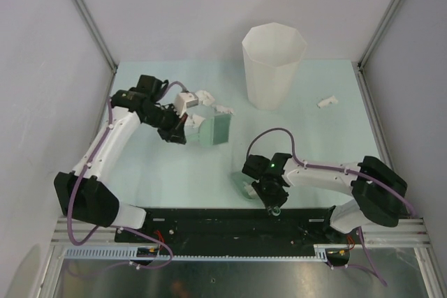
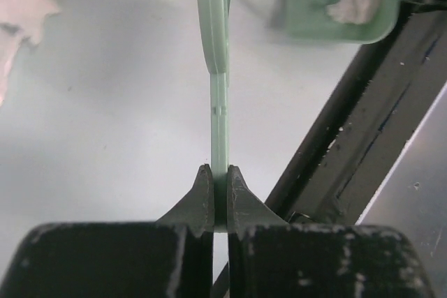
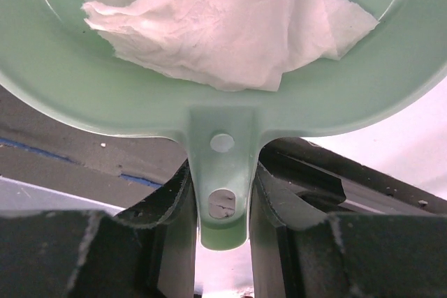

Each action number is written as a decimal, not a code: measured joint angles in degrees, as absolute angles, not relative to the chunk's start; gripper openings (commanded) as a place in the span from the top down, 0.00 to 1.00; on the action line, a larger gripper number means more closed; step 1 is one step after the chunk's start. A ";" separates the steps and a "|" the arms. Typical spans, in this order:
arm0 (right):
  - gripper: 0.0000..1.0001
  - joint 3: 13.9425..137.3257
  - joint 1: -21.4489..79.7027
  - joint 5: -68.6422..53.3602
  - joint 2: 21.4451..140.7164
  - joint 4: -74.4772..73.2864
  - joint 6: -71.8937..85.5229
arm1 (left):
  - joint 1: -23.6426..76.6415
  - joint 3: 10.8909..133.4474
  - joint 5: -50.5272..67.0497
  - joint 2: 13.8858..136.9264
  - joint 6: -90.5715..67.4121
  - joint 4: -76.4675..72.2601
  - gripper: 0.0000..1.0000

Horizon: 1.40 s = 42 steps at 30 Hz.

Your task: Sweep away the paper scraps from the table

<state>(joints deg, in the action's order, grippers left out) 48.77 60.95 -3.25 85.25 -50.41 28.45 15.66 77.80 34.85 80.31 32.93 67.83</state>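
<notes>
Both arms are working. The left gripper (image 2: 218,179) is clamping down tight on the thin green handle of a brush (image 1: 218,129), seen edge-on in the left wrist view. The right gripper (image 3: 222,197) is pinching the dustpan (image 3: 77,95) by its short tab handle, fingers pressed on both sides. One caught scrap (image 3: 223,26) is already lying in the pan.

Loose paper scraps (image 1: 204,95) are sitting on the table (image 1: 188,172) in a small cluster on the far side of the brush head, just beyond the left gripper. The dustpan is waiting at the near edge, by the black rail (image 1: 209,218), and to the right of the brush. So the line that matters is running diagonally, from the cluster at far left, past the brush, to the pan at near right. The left arm is clearly the nearer one to the cluster. My guess is that the brush needs to get behind the scraps and drag them toward the pan, or the pan needs to come up to meet it.

A lone scrap (image 1: 327,101) is lying right of the white bin (image 1: 272,64), well apart from both tools. It is on the right arm's side, but that arm is carrying the pan, not the brush. I can't tell which way the brush head's long edge is facing.
</notes>
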 measured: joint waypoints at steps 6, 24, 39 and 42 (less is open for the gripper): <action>1.00 53.56 60.95 -1.67 80.44 -55.51 28.40 | 11.68 77.52 32.80 80.01 32.97 67.42 1.00; 1.00 101.10 43.68 15.42 85.52 -76.42 13.80 | 11.44 72.44 29.06 74.85 32.95 66.04 1.00; 1.00 136.22 18.48 31.11 107.33 -75.18 -5.50 | 11.44 69.69 26.83 71.75 32.97 64.75 1.00; 1.00 135.00 18.72 38.98 107.50 -69.30 -14.72 | 11.44 69.69 26.28 71.57 32.97 64.66 1.00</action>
<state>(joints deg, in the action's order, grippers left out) 135.00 18.72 38.98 107.50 -69.30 -14.72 11.44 69.69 26.28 71.57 32.97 64.66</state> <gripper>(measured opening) 0.320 0.036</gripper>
